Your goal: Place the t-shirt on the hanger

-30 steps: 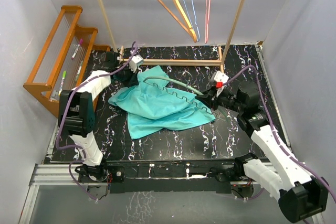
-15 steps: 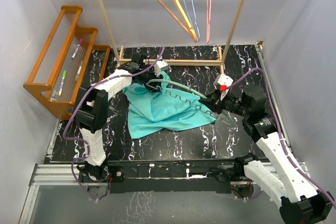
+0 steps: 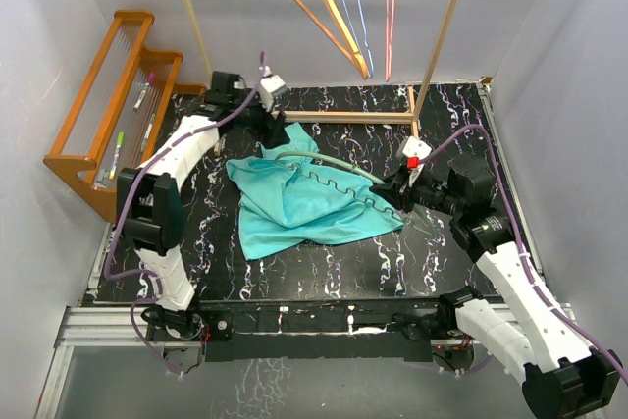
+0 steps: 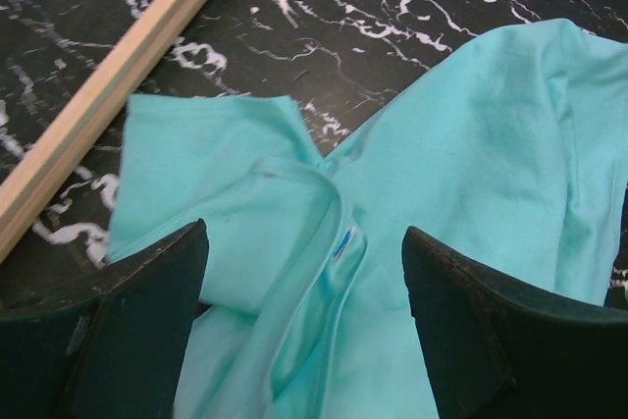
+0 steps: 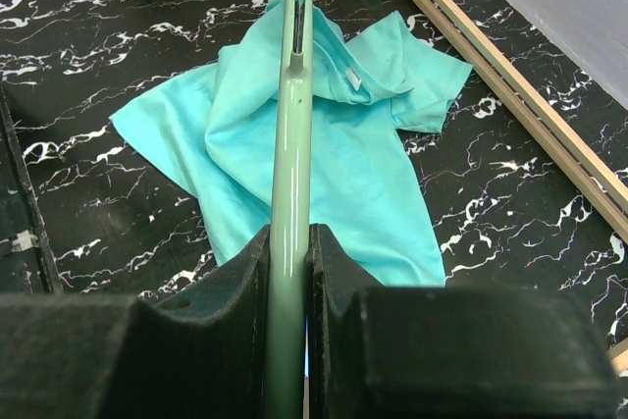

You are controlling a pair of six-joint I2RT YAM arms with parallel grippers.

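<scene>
Your shirt (image 3: 304, 205) lies crumpled at the middle of the table (image 3: 324, 267), and the hanger (image 3: 339, 176) slants over its far half from 11 o'clock to 3 o'clock. Your right gripper (image 5: 291, 267) is clamped tight on the hanger's bar at the shirt's 3 o'clock edge. Your left gripper (image 4: 304, 252) hangs over the shirt's 12 o'clock end with its fingers spread wide and holding nothing, the collar (image 4: 332, 228) right under the gap and the wooden rail (image 4: 108, 76) close by at 12 o'clock. Expect the shirt to be light, limp and quick to bunch, so a pinch on the flat body would likely lift one layer and drag the rest. The collar's doubled hem looks like the firmest hold, and it is the opening the hanger must enter. The hanger is stiff, slim and smooth, so it may swivel in that single grip. You cannot tell whether its far tip is already inside the neck.
</scene>
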